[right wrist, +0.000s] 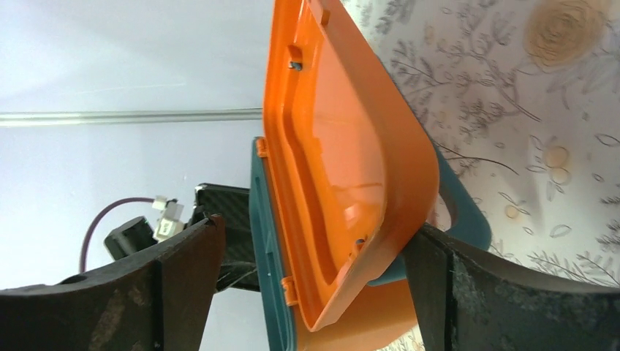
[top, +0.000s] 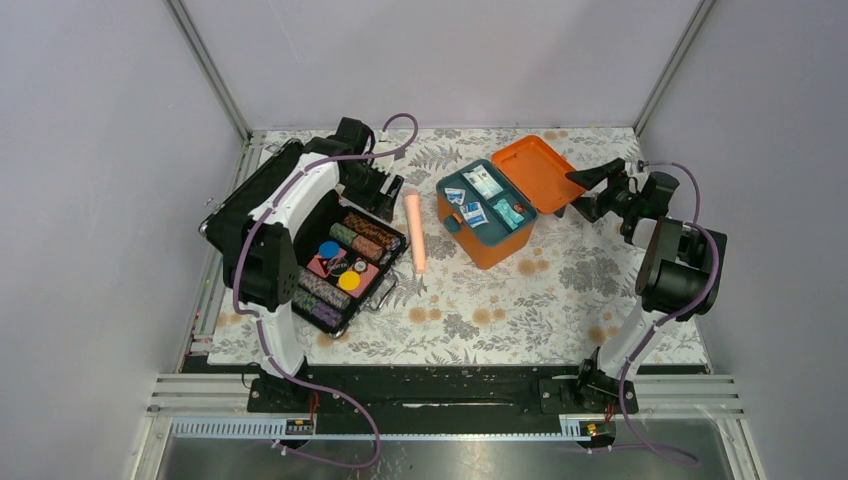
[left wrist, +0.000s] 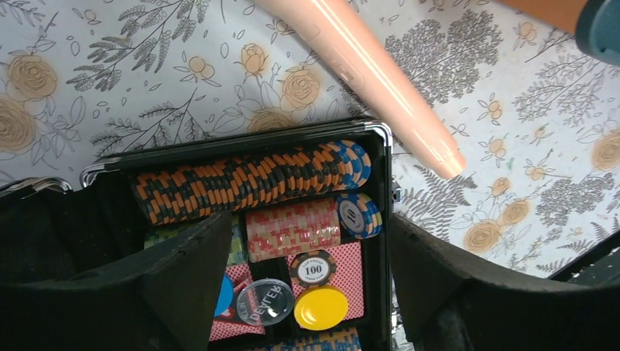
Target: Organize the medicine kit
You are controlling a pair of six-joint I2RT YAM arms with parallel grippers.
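Top view: the medicine kit sits mid-table with its lid flipped back and packets showing in the tray; the right gripper is at the lid's outer edge, jaws spread wide, we guess to steady or swing it; the left gripper hangs over the black case; a pink tube lies between case and kit.

Left wrist: jaws wide, nothing in them, chips underneath; the tube is just past the case corner, but the kit's lid is probably our next grip.

Right wrist: the lid edge sits between the open fingers, not pinched yet.

Medicine kit orange with teal; tube peach; tablecloth grey-tan floral.
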